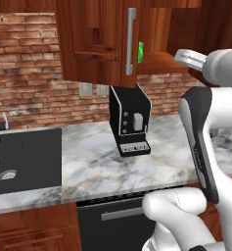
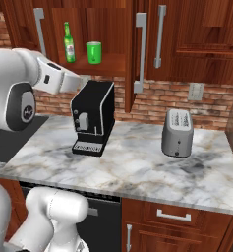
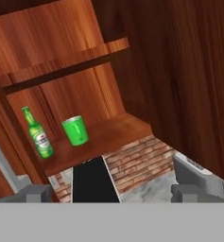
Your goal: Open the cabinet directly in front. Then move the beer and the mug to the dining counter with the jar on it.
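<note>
The cabinet [image 2: 110, 29] stands open, its doors [image 1: 95, 39] swung out to both sides. On its lower shelf [image 3: 108, 137] the slim green beer [image 2: 69, 43] stands upright at the left, and the bright green mug [image 2: 93, 52] sits just to its right. The hand view shows the beer [image 3: 38, 134] and the mug [image 3: 75, 130] side by side, a little apart. My gripper [image 3: 116, 194] is open and empty. It hangs in front of the shelf, well short of both. A sliver of the mug [image 1: 141, 52] peeks past the door edge. The dining counter and the jar are out of view.
A black coffee machine [image 2: 93, 118] stands on the marble counter [image 2: 137, 167] right under the open cabinet. A silver toaster [image 2: 177, 133] sits to its right. A black sink [image 1: 19, 157] lies at the left. The open right door [image 2: 137, 49] juts out edge-on.
</note>
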Motion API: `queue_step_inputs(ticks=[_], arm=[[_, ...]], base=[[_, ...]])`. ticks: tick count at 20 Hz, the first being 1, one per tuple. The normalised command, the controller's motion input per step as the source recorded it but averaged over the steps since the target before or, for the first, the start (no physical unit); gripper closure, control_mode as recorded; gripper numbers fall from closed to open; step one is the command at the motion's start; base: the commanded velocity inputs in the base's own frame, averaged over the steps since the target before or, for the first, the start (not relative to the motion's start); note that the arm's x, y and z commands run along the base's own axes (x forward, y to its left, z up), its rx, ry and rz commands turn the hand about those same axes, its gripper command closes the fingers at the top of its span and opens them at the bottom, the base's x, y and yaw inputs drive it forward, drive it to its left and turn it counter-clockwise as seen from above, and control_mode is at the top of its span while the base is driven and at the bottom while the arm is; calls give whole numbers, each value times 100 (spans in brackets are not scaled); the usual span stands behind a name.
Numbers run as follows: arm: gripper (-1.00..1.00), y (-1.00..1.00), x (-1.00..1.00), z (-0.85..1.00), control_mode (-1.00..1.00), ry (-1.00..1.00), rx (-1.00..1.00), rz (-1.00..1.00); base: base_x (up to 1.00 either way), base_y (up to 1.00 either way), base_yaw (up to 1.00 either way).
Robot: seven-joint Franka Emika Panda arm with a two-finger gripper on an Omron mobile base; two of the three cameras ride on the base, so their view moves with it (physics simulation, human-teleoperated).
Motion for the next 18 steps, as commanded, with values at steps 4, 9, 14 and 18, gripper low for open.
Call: queue_step_inputs(ticks=[4, 9, 14, 18], arm=[[-100, 0, 39, 0, -100, 0, 0, 2], [-100, 0, 51, 0, -100, 0, 2, 4], [-100, 3, 53, -9, -100, 0, 0, 5], [-100, 0, 51, -9, -100, 0, 0, 5]], base=[[0, 0, 0], [0, 0, 0], [0, 0, 0], [0, 0, 0]])
